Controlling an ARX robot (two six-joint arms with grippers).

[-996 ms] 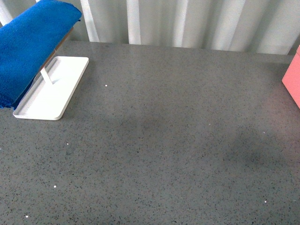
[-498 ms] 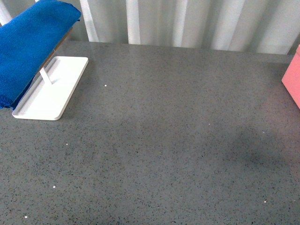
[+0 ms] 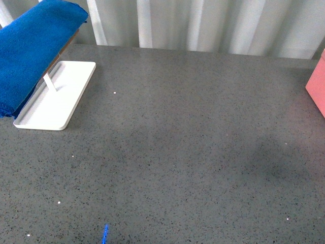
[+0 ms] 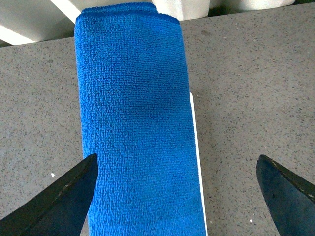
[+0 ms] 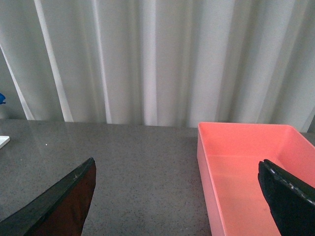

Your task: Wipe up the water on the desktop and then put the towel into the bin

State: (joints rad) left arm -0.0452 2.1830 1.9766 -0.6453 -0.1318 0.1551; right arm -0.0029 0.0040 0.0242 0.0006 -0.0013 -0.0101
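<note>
Towel (image 3: 30,48) hangs folded above the white tray (image 3: 56,104), at the far left of the grey surface (image 3: 193,152). Left tool (image 4: 175,160) is wide open over it, not touching. Right tool (image 5: 175,161) is open too, facing the pink bin (image 5: 209,172).

left tool (image 4: 176,157): matte black, tapered to points | right tool (image 5: 176,161): black, one ridged edge
</note>
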